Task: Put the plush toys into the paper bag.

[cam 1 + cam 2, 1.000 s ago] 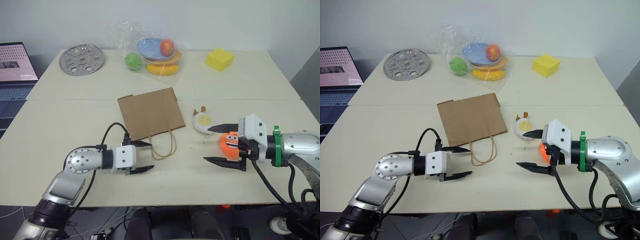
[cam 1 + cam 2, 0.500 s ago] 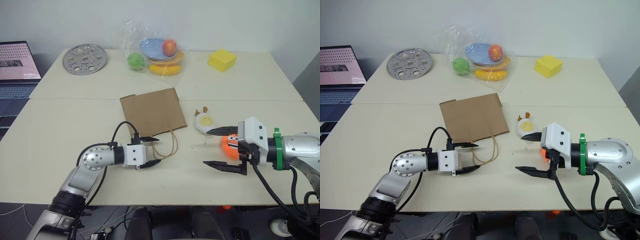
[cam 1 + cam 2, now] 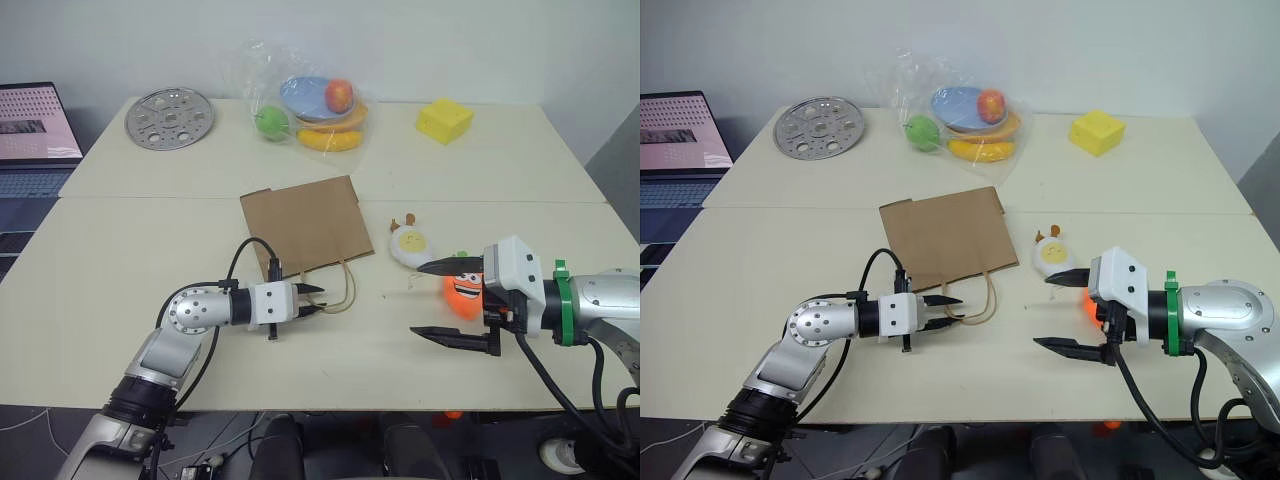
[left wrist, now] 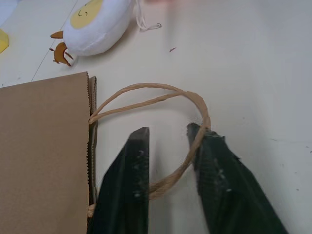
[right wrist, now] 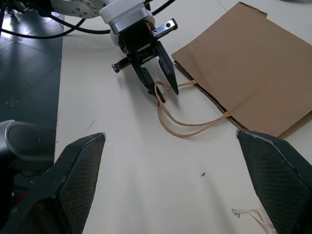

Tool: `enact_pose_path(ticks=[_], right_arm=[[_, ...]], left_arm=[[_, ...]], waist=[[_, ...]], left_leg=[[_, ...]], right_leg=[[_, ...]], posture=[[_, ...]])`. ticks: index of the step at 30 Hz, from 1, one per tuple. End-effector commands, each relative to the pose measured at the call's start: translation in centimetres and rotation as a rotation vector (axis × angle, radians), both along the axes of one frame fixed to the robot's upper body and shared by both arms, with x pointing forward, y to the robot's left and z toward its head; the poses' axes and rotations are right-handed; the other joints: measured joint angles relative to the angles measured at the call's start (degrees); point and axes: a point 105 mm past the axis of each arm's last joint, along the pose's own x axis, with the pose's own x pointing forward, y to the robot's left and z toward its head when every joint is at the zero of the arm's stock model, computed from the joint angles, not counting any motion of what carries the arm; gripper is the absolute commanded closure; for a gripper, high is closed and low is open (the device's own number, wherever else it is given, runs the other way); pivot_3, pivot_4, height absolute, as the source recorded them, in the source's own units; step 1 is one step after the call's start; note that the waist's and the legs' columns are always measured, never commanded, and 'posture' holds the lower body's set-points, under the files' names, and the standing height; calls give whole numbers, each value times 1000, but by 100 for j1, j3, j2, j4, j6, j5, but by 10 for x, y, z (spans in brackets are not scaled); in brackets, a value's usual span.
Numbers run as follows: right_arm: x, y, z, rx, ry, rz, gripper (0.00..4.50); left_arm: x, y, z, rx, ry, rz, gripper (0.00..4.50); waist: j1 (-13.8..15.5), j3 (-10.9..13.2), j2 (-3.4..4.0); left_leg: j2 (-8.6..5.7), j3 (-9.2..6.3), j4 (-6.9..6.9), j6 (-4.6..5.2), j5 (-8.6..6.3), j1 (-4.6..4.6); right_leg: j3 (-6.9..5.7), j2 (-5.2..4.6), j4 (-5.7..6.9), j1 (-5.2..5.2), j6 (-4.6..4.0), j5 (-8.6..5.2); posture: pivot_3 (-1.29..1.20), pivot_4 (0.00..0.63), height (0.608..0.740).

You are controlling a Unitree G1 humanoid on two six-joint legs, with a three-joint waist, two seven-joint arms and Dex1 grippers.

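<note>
Left tool (image 3: 312, 302) sits at the paper bag's (image 3: 305, 225) mouth edge, fingers narrowed around the twine handle loops (image 3: 340, 290); grip not clearly firm from the left eye view. Right tool (image 3: 450, 300) hangs spread wide, well right of the bag. Egg toy (image 3: 408, 240) lies just right of the bag, carrot toy (image 3: 462, 285) further right, behind the right tool. Bag lies flat on the counter (image 3: 150, 240).

Left wrist view: fingers (image 4: 124, 185) straddle the handle (image 4: 161, 95), a gap between them, twine touching one finger. Judgement: finish the pinch on both loops before lifting, or one side slips and the mouth stays flat.

Right wrist view: left tool (image 5: 163, 85) at the handle, bag (image 5: 248, 73) beyond it. Judgement: lift the handle up and away from the bag to open the mouth toward the toys.
</note>
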Motion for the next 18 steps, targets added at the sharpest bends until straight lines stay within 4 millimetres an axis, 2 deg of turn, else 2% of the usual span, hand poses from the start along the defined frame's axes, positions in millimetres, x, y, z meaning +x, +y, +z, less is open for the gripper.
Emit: enact_pose_path(ticks=[1,7,9,14,18], right_arm=[[-5,2,7,-1,-39,24,0],[3,5,3,1,-49,-14,0],[8,12,1,21,-61,-20,0],[19,30,-4,66,-67,-11,0],[49,63,-18,94,-90,-44,855]], left_arm=[[0,-3,11,-45,12,-10,4473],[5,5,42,-157,175,43,4473],[6,6,56,-220,256,52,4473],[1,7,72,-288,405,36,4473],[10,12,99,-418,482,53,4500]], waist=[[0,0,0],[-8,0,0],[-16,0,0],[-37,0,-1],[-62,4,-5]], left_leg=[[0,0,0,0,0,0],[0,-4,0,0,0,-1],[1,-6,0,0,0,-1],[2,-9,-2,0,0,-1],[7,-20,1,0,1,1]], right_leg=[[0,0,0,0,0,0],[-3,1,0,1,5,-3],[-4,3,1,1,8,-5],[-4,5,0,0,9,-5],[-14,14,5,-1,8,-5]], posture=[[0,150,740],[0,150,740],[0,150,740],[0,150,740],[0,150,740]])
